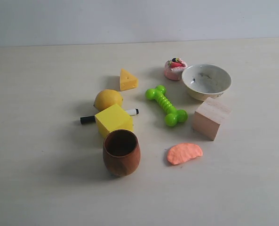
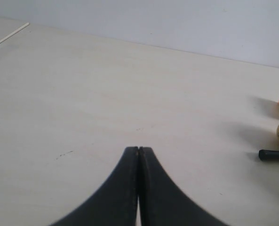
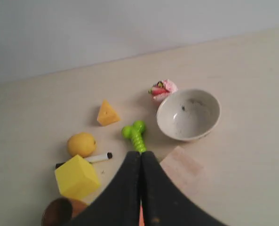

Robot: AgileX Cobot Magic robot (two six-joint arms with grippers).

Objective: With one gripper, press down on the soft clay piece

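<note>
The soft clay piece (image 1: 184,153) is a flat salmon-orange half-moon lying near the table's front, right of the brown cup and below the wooden block. Neither gripper appears in the exterior view. In the right wrist view my right gripper (image 3: 141,153) is shut and empty, high above the objects; only a thin orange sliver of the clay (image 3: 141,217) shows between the black fingers. My left gripper (image 2: 138,149) is shut and empty over bare table, far left of the objects.
Around the clay stand a brown wooden cup (image 1: 121,152), yellow cube (image 1: 113,120), black-and-white marker (image 1: 108,116), lemon (image 1: 107,99), cheese wedge (image 1: 128,79), green dog-bone toy (image 1: 166,105), wooden block (image 1: 211,117), white bowl (image 1: 206,81) and pink cake toy (image 1: 175,68).
</note>
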